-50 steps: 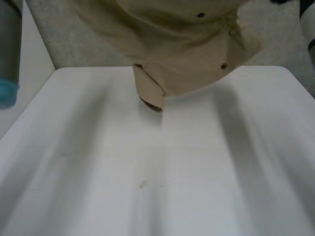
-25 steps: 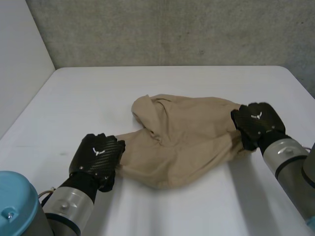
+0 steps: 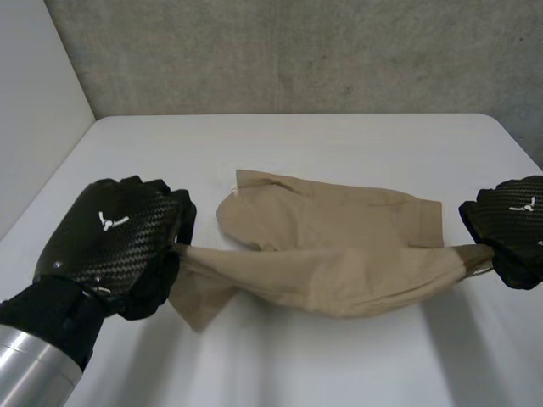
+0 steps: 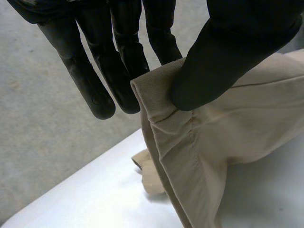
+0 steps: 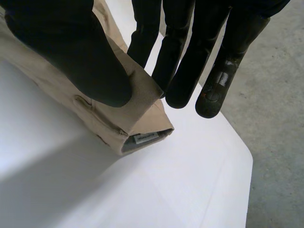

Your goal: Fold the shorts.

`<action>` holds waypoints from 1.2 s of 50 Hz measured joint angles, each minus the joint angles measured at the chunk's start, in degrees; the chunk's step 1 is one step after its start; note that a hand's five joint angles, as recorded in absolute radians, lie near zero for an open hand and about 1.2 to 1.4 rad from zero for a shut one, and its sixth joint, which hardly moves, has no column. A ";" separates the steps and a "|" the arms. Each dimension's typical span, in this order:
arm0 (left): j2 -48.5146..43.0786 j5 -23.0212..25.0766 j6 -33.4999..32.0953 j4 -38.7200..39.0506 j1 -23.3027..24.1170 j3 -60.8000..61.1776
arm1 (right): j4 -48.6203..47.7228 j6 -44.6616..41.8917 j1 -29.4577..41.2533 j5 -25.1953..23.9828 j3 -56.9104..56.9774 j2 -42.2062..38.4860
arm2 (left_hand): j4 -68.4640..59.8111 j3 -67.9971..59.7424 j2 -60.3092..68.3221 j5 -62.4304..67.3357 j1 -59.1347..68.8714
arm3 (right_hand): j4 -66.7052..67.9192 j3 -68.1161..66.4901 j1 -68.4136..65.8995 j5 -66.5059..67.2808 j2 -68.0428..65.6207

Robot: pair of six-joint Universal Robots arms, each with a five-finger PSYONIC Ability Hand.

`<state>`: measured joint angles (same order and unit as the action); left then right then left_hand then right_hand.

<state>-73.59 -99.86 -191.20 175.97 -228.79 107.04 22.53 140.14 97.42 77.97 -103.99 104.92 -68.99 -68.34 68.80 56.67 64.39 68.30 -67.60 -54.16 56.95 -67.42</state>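
Note:
The tan shorts (image 3: 331, 246) hang stretched between my two hands just above the white table (image 3: 339, 365), their far part resting on it. My left hand (image 3: 110, 246) holds the shorts' left end; in the left wrist view the thumb (image 4: 223, 57) pinches a folded edge of the shorts (image 4: 237, 123) against the fingers (image 4: 95, 80). My right hand (image 3: 513, 225) holds the right end; in the right wrist view its thumb (image 5: 66, 52) presses a hemmed corner of the shorts (image 5: 109, 118) against the fingers (image 5: 175, 61). A loose flap (image 3: 199, 297) droops near the left hand.
A grey wall (image 3: 297, 51) stands behind the table's far edge. The table's right corner (image 5: 237, 161) drops off to a grey floor (image 5: 270, 123) beside my right hand.
A second ago the shorts hung high over the table's far edge. They then lay bunched on the table. Now both hands have moved apart and nearer, pulling the cloth taut.

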 measured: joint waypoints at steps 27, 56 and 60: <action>-30.60 1.86 0.06 3.26 -5.10 -8.72 | -12.93 3.90 -0.95 -2.17 -2.70 -21.16 | 0.00 0.00 0.00 0.00 0.04 | 0.00 0.00 0.00 0.00 0.00; -67.94 3.16 -7.72 10.69 -8.50 -61.74 | -36.46 8.84 3.32 7.56 27.71 -49.06 | 0.00 0.00 0.00 0.00 0.05 | 0.00 0.00 0.00 0.00 0.00; -73.57 4.50 -8.98 11.22 -9.02 -67.89 | -38.59 6.80 3.95 8.70 33.21 -55.12 | 0.00 0.00 0.00 0.00 0.05 | 0.00 0.00 0.00 0.00 0.00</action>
<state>-147.16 -95.36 -200.17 187.18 -237.81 39.15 -16.05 146.94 101.36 86.67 -70.79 49.81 -68.99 -68.34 68.80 56.67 64.44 68.30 -67.60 -54.16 56.95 -67.42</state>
